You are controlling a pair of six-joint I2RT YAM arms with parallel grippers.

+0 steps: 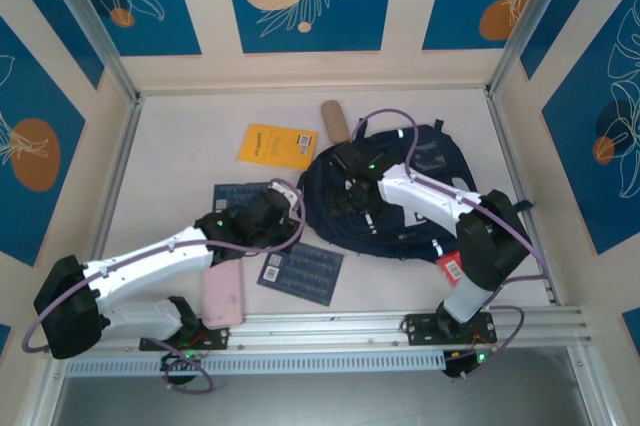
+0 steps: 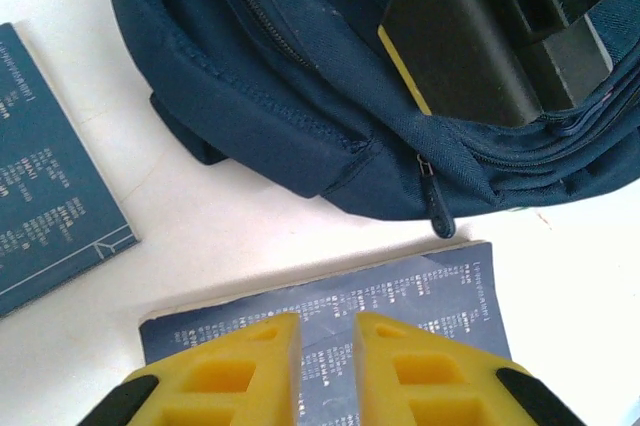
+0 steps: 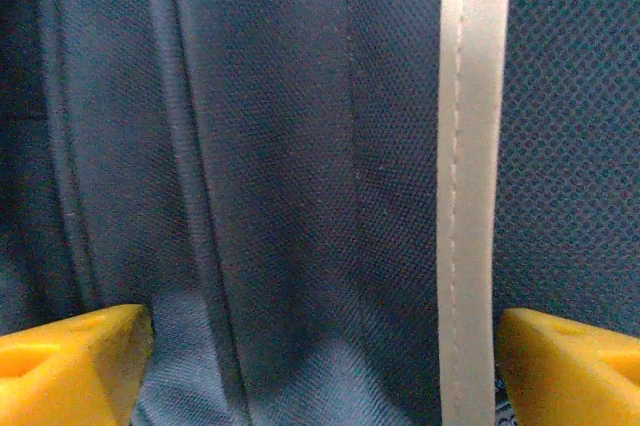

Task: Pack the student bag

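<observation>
Top external view. Places the student bag (image 1: 400, 208), a large dark navy fabric backpack with white reflective stripes, at 2 o'clock from the centre of the white table top (image 1: 185, 141), lying flat. Records around it:
- yellow rectangular book (image 1: 277, 144) at 10 o'clock, just beside the bag;
- tan cylindrical object (image 1: 334, 121) at 11 o'clock, at the bag's edge; cannot tell whether touching;
- dark blue printed booklet (image 1: 300, 273) at 7 o'clock, near the bag;
- second dark blue booklet (image 1: 232, 192) at 9 o'clock, partly under the left arm;
- pale pink flat rectangular item (image 1: 224, 294) at 8 o'clock, well apart, beside the left arm's base;
- small red item (image 1: 452, 268) at 5 o'clock, partly hidden by the right arm.

Left wrist view. Shows the left gripper (image 2: 327, 341) above the nearer booklet, yellow fingers (image 2: 245, 366) a narrow slit apart, nothing between them. Shows the bag at 12 o'clock, its black zip pull (image 2: 437, 208) hanging toward the booklet.

Right wrist view. Shows the right gripper (image 3: 320, 366) spread wide, nothing gripped, close over the bag's navy weave. Notes a white stripe (image 3: 465, 146) running 12 to 6 o'clock near the right-hand finger. Cannot tell whether the fingers touch the fabric.
</observation>
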